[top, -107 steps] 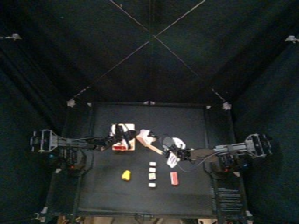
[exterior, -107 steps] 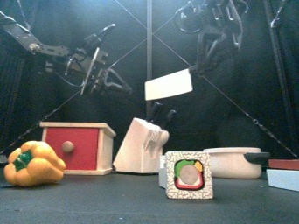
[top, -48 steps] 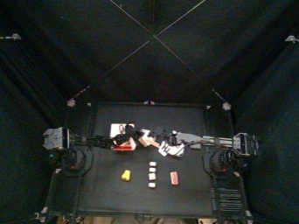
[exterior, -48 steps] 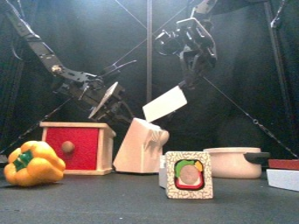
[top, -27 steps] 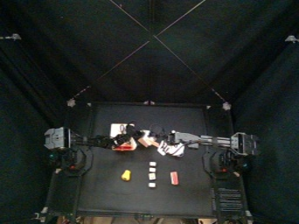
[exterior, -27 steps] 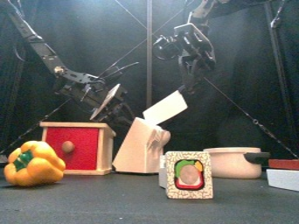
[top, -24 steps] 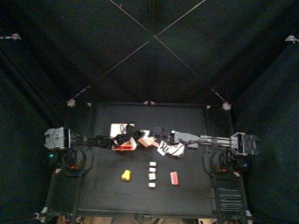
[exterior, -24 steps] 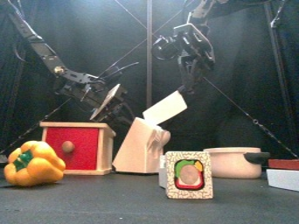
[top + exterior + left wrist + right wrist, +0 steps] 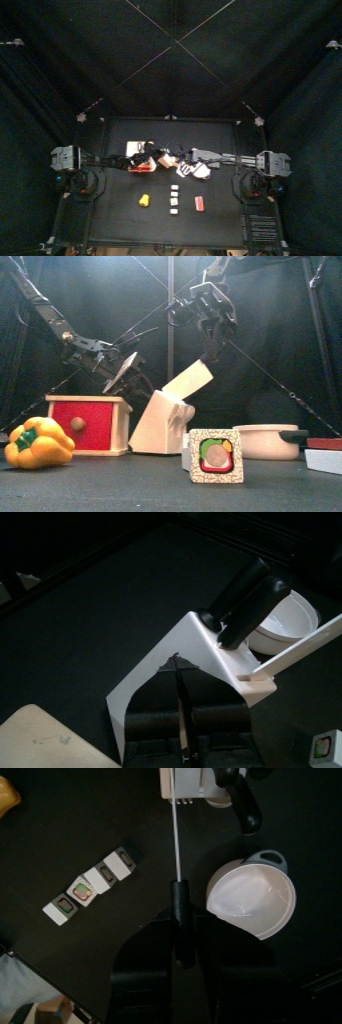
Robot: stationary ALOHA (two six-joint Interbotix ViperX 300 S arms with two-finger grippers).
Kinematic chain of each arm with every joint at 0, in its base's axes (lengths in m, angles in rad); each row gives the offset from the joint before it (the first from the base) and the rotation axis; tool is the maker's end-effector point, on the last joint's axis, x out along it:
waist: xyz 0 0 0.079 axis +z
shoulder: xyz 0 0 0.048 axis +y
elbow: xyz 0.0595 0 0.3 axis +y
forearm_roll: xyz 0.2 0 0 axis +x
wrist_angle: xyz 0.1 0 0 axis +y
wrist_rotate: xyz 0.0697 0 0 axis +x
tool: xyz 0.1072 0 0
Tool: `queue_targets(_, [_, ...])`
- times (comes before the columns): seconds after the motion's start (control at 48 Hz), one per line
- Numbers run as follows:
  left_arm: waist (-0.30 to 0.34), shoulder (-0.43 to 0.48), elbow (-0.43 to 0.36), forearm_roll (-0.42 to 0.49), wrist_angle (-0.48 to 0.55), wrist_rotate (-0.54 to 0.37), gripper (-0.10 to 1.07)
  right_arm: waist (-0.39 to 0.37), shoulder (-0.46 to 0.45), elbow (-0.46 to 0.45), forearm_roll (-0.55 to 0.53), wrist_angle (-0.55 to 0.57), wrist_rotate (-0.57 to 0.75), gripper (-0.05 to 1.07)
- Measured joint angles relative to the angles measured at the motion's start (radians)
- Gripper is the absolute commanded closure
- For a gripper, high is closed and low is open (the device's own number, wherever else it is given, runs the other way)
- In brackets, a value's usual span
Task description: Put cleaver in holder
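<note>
Presently my right gripper (image 9: 205,328) holds the cleaver (image 9: 189,378) by its handle, jaws clamped on it from above, so that the broad blade hangs down at a slant with its lower corner at the top of the holder (image 9: 163,421). I judge the slant is deliberate: it matches the lean of the block's sloped face, so the blade can slide along a slot rather than jam across it. In the right wrist view the blade shows edge-on as a thin line running to the block's top, which suggests it is lined up with a slot; whether the tip has entered I cannot tell. My left gripper (image 9: 124,369) is closed with nothing in it and sits against the holder's upper left side, in my judgement to brace the block against tipping as the blade presses in. Black handles (image 9: 247,600) already stand in the block. The white pot (image 9: 267,441), red box (image 9: 88,423) and yellow pepper (image 9: 36,444) lie clear of the work.
</note>
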Motion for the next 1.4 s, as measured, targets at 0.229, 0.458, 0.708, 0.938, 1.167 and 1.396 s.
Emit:
queue_targets(0.229, [0.017,-0.018,0.021,-0.048,-0.021,-0.002,0.76,-0.012,0.018,-0.038,0.002,0.04,-0.005,0.67])
queue_targets(0.458, [0.02,-0.077,0.078,-0.067,-0.126,-0.002,0.76,-0.025,0.023,-0.052,0.012,0.061,-0.009,0.67])
queue_targets(0.708, [0.017,-0.187,0.155,-0.067,-0.178,-0.003,0.76,-0.031,0.051,-0.089,0.025,0.089,-0.026,0.67])
queue_targets(0.938, [0.017,-0.307,0.233,-0.069,-0.179,-0.005,0.76,-0.04,0.095,-0.149,0.031,0.152,-0.051,0.67])
queue_targets(1.167, [0.017,-0.407,0.288,-0.069,-0.179,-0.005,0.76,-0.057,0.143,-0.213,0.04,0.193,-0.086,0.67])
queue_targets(1.396, [0.017,-0.448,0.311,-0.069,-0.179,-0.003,0.76,-0.074,0.176,-0.262,0.052,0.216,-0.114,0.66])
